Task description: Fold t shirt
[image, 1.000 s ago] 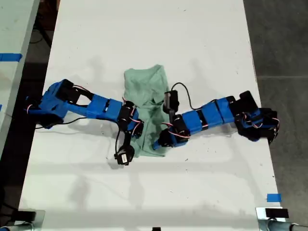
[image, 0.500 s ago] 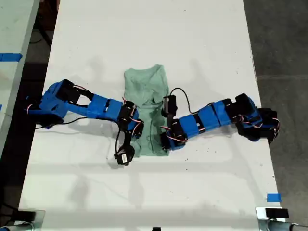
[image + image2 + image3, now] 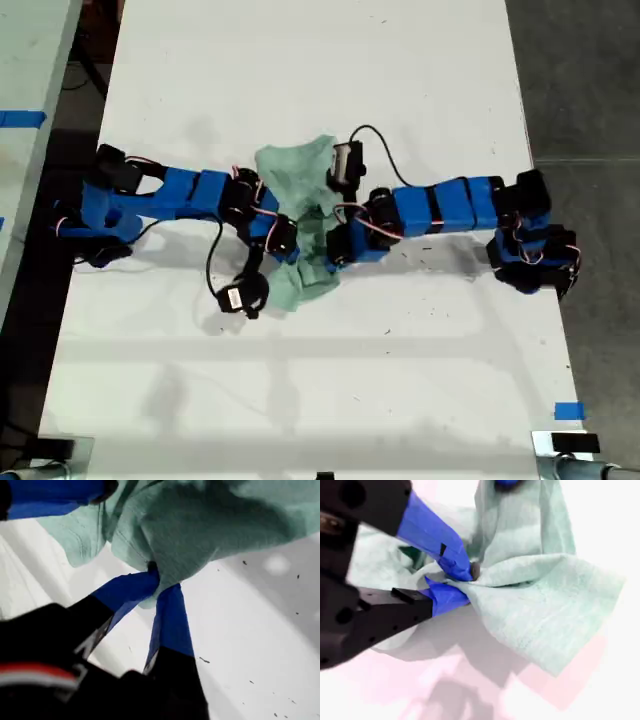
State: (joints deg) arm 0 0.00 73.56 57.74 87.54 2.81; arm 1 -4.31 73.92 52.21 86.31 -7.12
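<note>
T shirt mid-fold, both pincers gripping cloth

The t shirt [image 3: 300, 225] is lying bunched and wrinkled near the middle of the bench [image 3: 320, 90], well away from every edge, with its near end lifting off the surface rather than lying flat. My first pincer [image 3: 156, 577] is clamping a pinch of the fabric, and my second pincer [image 3: 465, 582] is clamping another gathered fold. Judging by the crumpled, uneven shape, the fold is only partly made: the raised cloth is waiting to be carried over, laid down and smoothed, and no neat rectangle is showing yet.
</note>
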